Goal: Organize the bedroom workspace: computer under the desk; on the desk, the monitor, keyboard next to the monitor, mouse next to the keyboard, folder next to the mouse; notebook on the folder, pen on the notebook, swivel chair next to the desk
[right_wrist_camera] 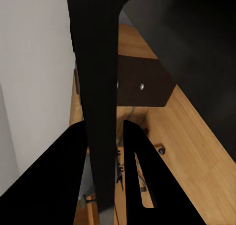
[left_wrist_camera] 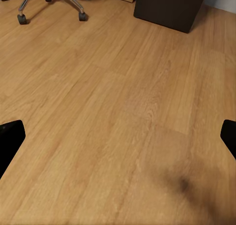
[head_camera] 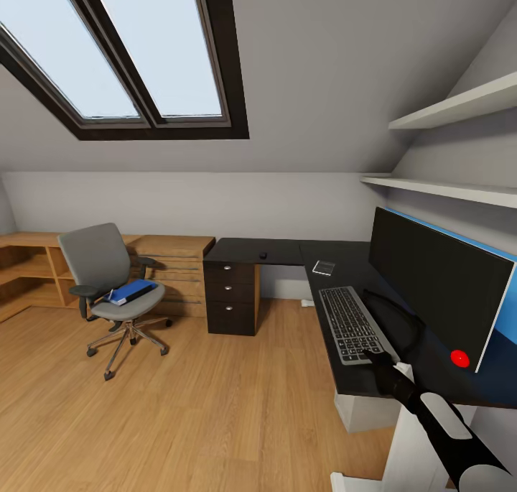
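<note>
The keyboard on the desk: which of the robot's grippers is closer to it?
Right. The right gripper is at the keyboard's near edge on the desk; the left gripper hangs open above bare wooden floor.

One swivel chair (head_camera: 108,291), one blue folder (head_camera: 131,291), one monitor (head_camera: 434,284), one keyboard (head_camera: 352,323), one notebook (head_camera: 324,267), two wall shelves (head_camera: 452,108), three drawer knobs (head_camera: 227,288).
</note>
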Robot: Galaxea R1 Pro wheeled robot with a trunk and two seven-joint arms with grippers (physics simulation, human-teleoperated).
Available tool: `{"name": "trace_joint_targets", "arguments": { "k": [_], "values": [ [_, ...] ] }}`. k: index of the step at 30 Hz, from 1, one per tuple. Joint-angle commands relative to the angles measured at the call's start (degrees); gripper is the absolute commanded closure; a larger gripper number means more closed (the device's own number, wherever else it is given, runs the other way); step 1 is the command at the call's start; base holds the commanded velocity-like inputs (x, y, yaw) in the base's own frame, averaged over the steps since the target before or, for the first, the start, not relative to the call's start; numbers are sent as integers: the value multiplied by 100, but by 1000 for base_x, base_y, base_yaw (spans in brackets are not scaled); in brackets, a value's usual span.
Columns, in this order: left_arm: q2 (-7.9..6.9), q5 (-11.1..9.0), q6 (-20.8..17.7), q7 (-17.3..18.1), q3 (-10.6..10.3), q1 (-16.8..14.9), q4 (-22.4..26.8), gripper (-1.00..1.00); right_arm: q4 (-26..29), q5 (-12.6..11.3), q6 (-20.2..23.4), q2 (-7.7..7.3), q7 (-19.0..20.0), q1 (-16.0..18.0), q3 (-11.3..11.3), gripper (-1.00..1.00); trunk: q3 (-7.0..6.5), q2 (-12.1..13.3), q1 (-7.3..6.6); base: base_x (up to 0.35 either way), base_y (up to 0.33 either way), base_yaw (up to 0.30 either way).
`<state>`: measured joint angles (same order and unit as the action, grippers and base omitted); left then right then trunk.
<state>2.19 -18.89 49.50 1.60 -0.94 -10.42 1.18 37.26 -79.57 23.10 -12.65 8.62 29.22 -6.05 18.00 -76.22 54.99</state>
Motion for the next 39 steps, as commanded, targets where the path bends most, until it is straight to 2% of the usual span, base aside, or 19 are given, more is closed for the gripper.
{"name": "trace_joint_targets", "arguments": {
  "k": [1, 21, 29, 39],
  "values": [
    [-2, -36, 15, 18, -12, -4, -4, -100, -3, -19, 37, 4, 8, 4, -23, 100, 7, -4, 0, 0, 0, 0],
    [-8, -36, 15, 16, -12, -4, -4, -100, -42, -17, 10, 43, 3, 4, -28, 100, 7, -4, 0, 91, 0, 0],
    [-8, -36, 15, 16, -12, -4, -4, -100, -51, -225, 10, 43, 0, 4, -37, 100, 7, -4, 0, 1, 0, 0],
    [-8, -36, 15, 16, -12, -4, -4, -100, -201, -260, 5, 43, 0, 4, -21, 100, 7, -4, 0, 47, -34, 0]
  ]
}}
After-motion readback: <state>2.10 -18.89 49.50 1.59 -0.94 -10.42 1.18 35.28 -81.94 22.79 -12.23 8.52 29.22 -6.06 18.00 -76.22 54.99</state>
